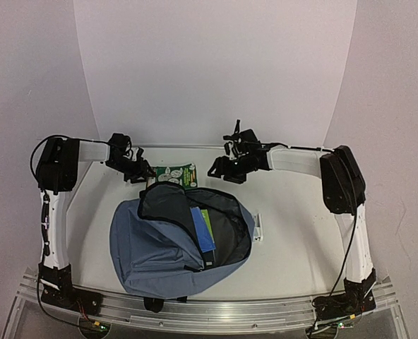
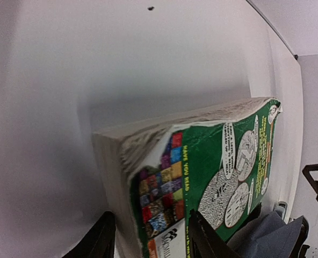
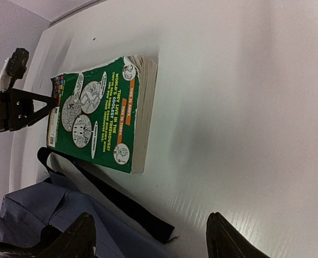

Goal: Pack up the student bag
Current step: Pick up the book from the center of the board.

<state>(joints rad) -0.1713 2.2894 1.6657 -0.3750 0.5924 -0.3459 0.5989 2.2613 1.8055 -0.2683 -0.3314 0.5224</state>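
The slate-blue student bag (image 1: 159, 254) lies in the middle of the table, its main compartment open to the black lining. A blue notebook (image 1: 203, 227) and a green item stick out of it. A thick green paperback (image 1: 172, 174) lies flat just behind the bag. My left gripper (image 1: 135, 169) is at the book's left end. In the left wrist view the gripper (image 2: 151, 228) has its jaws apart with the book's corner (image 2: 212, 161) between them. My right gripper (image 1: 222, 169) is open and empty to the right of the book. In its own view the gripper (image 3: 151, 226) is above bare table and the end of a black strap (image 3: 121, 201).
A small white object (image 1: 257, 227) lies on the table to the right of the bag. The bag's blue fabric shows in the right wrist view (image 3: 35, 215) and the left wrist view (image 2: 269, 234). A curved white backdrop closes the back and both sides.
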